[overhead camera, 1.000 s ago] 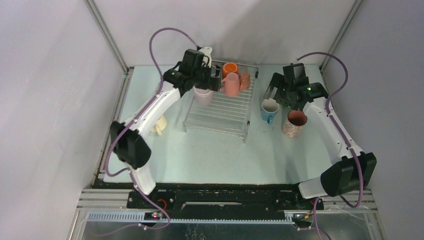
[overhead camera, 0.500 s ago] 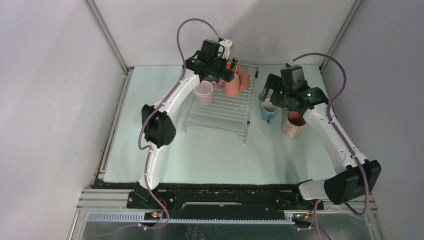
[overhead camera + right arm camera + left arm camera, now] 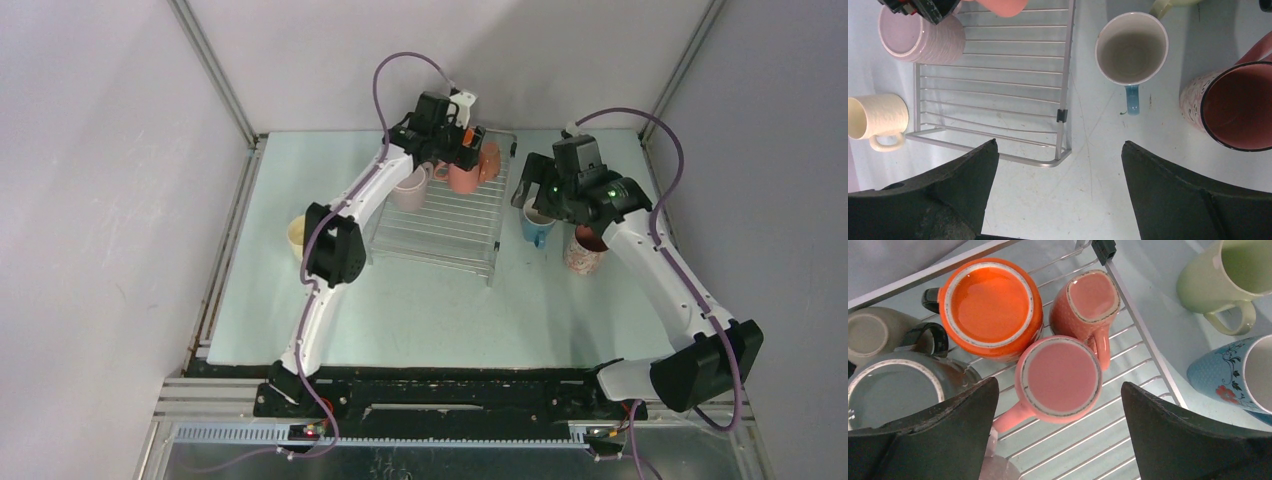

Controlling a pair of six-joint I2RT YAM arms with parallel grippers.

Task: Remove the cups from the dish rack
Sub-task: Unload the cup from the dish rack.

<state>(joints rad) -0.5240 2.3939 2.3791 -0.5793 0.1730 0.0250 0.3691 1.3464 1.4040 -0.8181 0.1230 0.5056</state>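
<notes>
One grey cup (image 3: 894, 390) half behind the left tool (image 3: 1059, 386)

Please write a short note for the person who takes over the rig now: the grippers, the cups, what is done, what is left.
Left gripper: open, empty, above the pink cup on the rack.
Right gripper: open, empty, over the table near the rack's corner.
Done: cream cup, blue cup, speckled cup and green cup stand on the table.
Left: pink cup, orange cup, dotted cup, grey cup and lilac cup are on the rack.
</notes>
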